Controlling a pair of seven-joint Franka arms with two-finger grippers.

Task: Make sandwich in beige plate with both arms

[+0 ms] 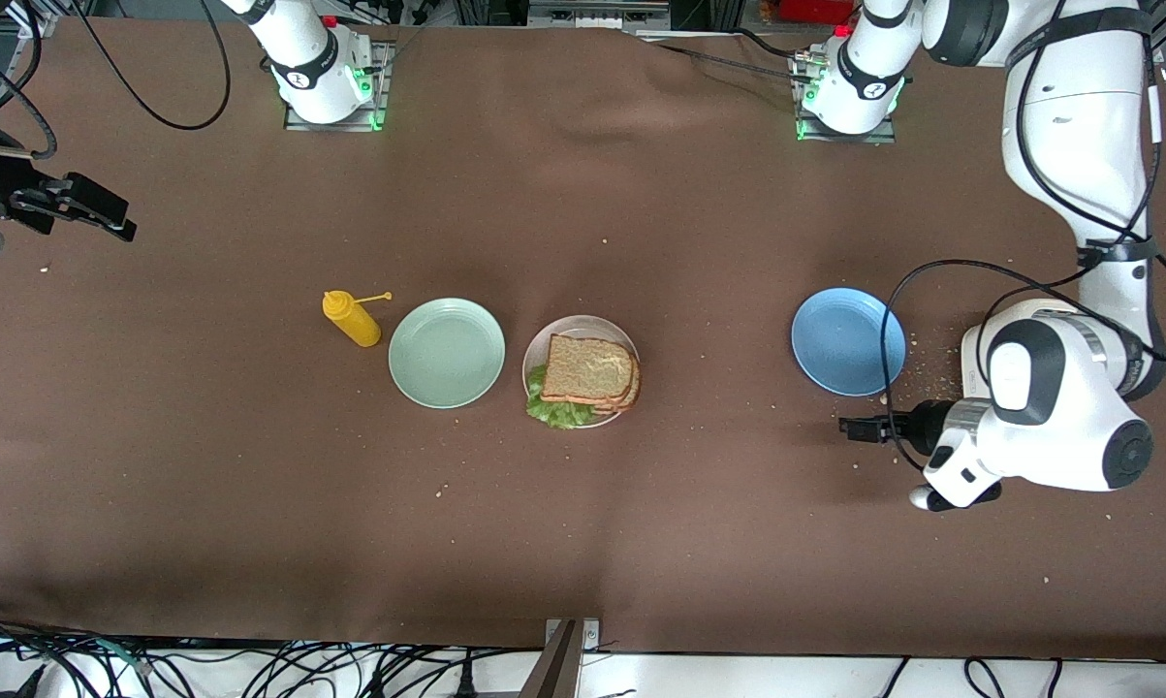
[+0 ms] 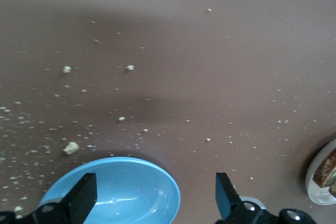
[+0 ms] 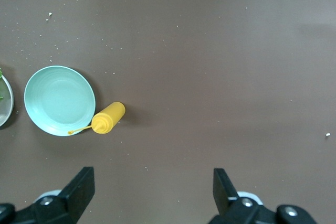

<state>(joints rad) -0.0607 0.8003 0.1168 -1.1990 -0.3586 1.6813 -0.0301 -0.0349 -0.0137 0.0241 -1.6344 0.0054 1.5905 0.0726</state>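
Brown toasted sandwich (image 1: 590,373), ruffled green lettuce at its edge, on pale beige plate (image 1: 555,334) with ridged rim. Beside that plate, toward the right arm's end: plain mint green plate (image 1: 447,352), then yellow squeeze bottle (image 1: 352,319). Toward the left arm's end: plain blue plate (image 1: 847,341). Dark brown tablecloth (image 1: 583,523) speckled with pale crumbs. White arms, black grippers.

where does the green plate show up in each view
Front view: green plate sits mid-table, between the yellow bottle and the sandwich.
Left wrist view: not in it; the blue plate and the edge of the sandwich plate show.
Right wrist view: green plate, touching the bottle's tip.
Shared landmark: the yellow bottle, in the front and right wrist views.
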